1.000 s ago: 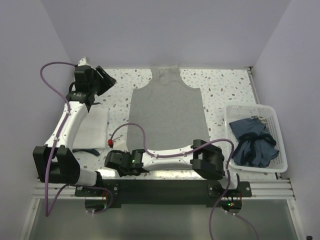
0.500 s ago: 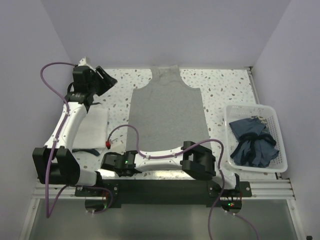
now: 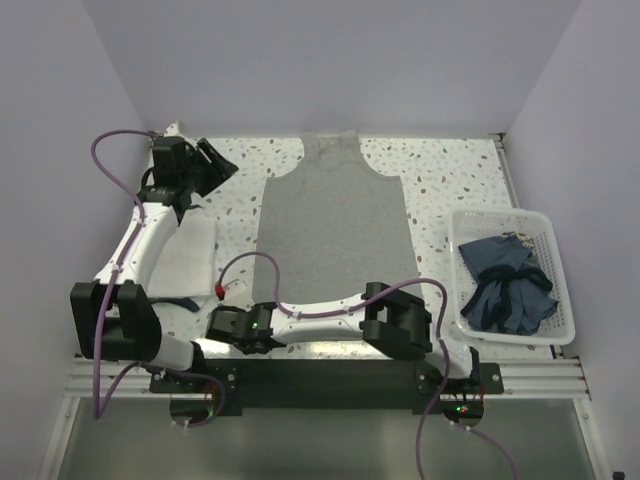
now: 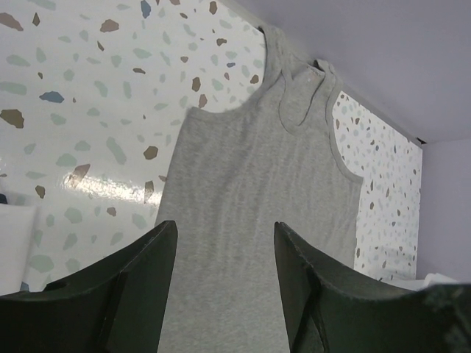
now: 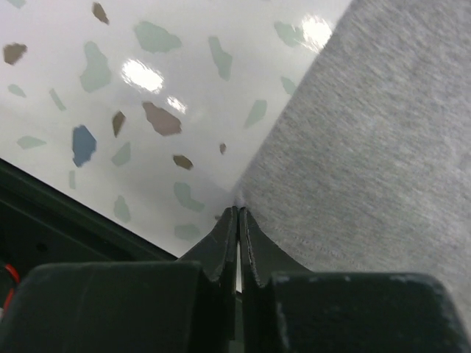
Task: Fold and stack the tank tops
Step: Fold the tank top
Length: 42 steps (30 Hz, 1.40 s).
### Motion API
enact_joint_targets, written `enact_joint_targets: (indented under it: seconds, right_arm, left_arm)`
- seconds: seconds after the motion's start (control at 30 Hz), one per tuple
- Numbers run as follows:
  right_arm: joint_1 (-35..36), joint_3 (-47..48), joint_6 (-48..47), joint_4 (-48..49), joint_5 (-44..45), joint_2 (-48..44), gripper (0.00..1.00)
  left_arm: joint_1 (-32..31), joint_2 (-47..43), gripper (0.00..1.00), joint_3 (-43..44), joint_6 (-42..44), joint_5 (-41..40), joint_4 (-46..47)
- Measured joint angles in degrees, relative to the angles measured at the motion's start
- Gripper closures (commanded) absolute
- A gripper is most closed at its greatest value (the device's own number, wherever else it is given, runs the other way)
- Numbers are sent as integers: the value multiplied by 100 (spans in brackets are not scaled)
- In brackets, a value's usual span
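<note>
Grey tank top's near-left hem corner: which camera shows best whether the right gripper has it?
Right wrist: the right gripper is shut right at the corner of the grey tank top. Top external shows the shirt spread flat, but the arm covers its near hem. Left wrist shows only straps and body.

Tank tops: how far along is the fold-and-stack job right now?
Done: the white tank top looks folded at the left. In hand: the right gripper is shut on the near-left hem corner of the grey tank top, which lies flat; the left gripper is open, empty. Left: fold grey, stack.
</note>
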Motion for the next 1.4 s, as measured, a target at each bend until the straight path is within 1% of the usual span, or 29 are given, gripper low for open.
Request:
enact_joint_targets:
  seconds: [0.1, 0.23, 0.37, 0.4, 0.53, 0.63, 0.7, 0.8, 1.03, 1.27, 1.4]
  right_arm:
    - [0, -356, 11, 48, -37, -240, 100]
    - [0, -1082, -22, 116, -216, -769, 100]
    - [-11, -1838, -61, 317, -651, -1462, 100]
    - [-15, -2103, -59, 426, -811, -1749, 100]
    - [-76, -2653, 2, 645, -1119, -2435, 100]
    - [-157, -2955, 68, 739, -1228, -2889, 100]
    - [-205, -3080, 107, 748, -1237, -3145, 100]
    - [-264, -3130, 157, 756, -1235, -3366, 100]
    - [-267, -3169, 219, 754, -1235, -3403, 100]
    - [-267, -3187, 280, 745, -1231, -3421, 100]
    - [-267, -3257, 306, 737, -1228, -3515, 100]
  left_arm:
    - [0, 118, 40, -140, -7, 35, 146]
    - [-7, 321, 41, -498, -52, 122, 365]
    - [-164, 643, 41, -778, -61, 81, 535]
    - [-251, 767, 41, -791, -68, 63, 549]
    - [-656, 1419, 42, -691, -151, -72, 717]
    - [-846, 1952, 43, -494, -162, -208, 743]
    - [-914, 2262, 43, -323, -160, -343, 719]
    - [-946, 2498, 42, -162, -153, -568, 699]
    - [-946, 3027, 45, 444, 7, -782, 754]
    - [-946, 3427, 47, 800, 168, -870, 828]
    - [-949, 3539, 53, 933, 254, -896, 848]
